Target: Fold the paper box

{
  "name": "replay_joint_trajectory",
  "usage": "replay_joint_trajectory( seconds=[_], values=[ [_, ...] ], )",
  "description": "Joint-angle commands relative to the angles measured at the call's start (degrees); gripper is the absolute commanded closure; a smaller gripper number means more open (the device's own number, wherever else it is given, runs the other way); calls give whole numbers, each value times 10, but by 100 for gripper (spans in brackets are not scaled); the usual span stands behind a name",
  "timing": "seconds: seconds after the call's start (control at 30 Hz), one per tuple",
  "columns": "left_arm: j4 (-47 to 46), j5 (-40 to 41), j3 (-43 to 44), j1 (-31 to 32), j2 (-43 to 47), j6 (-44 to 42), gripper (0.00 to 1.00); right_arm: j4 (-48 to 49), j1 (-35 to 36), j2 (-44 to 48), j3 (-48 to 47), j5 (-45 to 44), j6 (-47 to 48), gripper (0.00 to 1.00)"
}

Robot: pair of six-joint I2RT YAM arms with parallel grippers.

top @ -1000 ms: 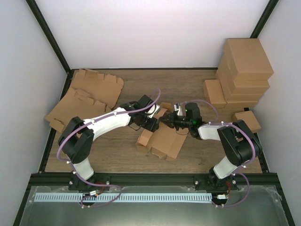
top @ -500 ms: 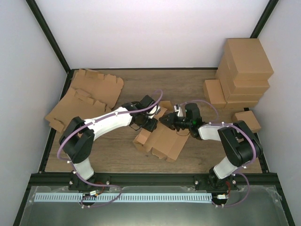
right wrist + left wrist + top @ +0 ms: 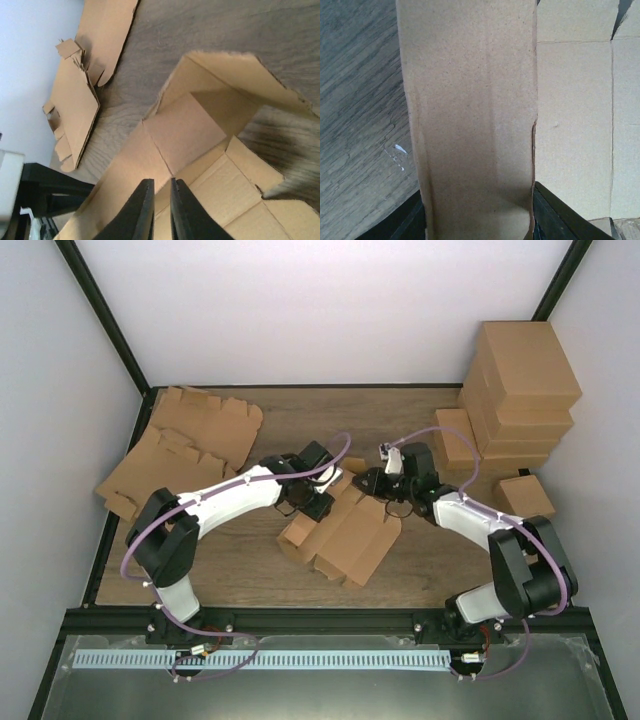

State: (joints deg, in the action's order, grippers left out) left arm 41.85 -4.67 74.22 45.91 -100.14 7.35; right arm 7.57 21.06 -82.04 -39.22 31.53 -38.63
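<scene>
Far left on your table (image 3: 400, 415) lie flat cardboard blanks (image 3: 190, 440). Your left arm (image 3: 225, 498) rises from its base and bends at the elbow near the left rail. Its white forearm stretches rightward, putting the left gripper (image 3: 312, 504) at the far-left edge of the paper box (image 3: 350, 540). In its wrist view the jaws stand wide, with a dark finger (image 3: 557, 217) on each side of a cardboard strip that fills the gap. You cannot tell whether they are pinching it.

The box sits mid-table between your two grippers. It lies slantwise, its creases running from near left toward far right, with flaps raised at the near-left end.

Your right arm (image 3: 470, 515) reaches leftward and low, placing the right gripper (image 3: 376, 483) at the box's far-right flap. Its fingers (image 3: 140, 210) are drawn almost together, with only a sliver between them and nothing visibly held. Stacked cartons (image 3: 520, 390) stand far right.
</scene>
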Motion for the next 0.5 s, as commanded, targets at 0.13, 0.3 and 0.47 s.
replay_joint_trajectory(
  seconds=[0.13, 0.3, 0.47],
  values=[
    [25, 4, 23, 7, 3, -54, 53, -77, -3, -3, -79, -43, 165, 99],
    [32, 6, 20, 14, 3, -64, 53, -104, -3, -43, -115, -83, 192, 99],
    [23, -8, 8, 17, 11, -67, 53, -119, -2, -75, -123, -78, 215, 99]
  ],
)
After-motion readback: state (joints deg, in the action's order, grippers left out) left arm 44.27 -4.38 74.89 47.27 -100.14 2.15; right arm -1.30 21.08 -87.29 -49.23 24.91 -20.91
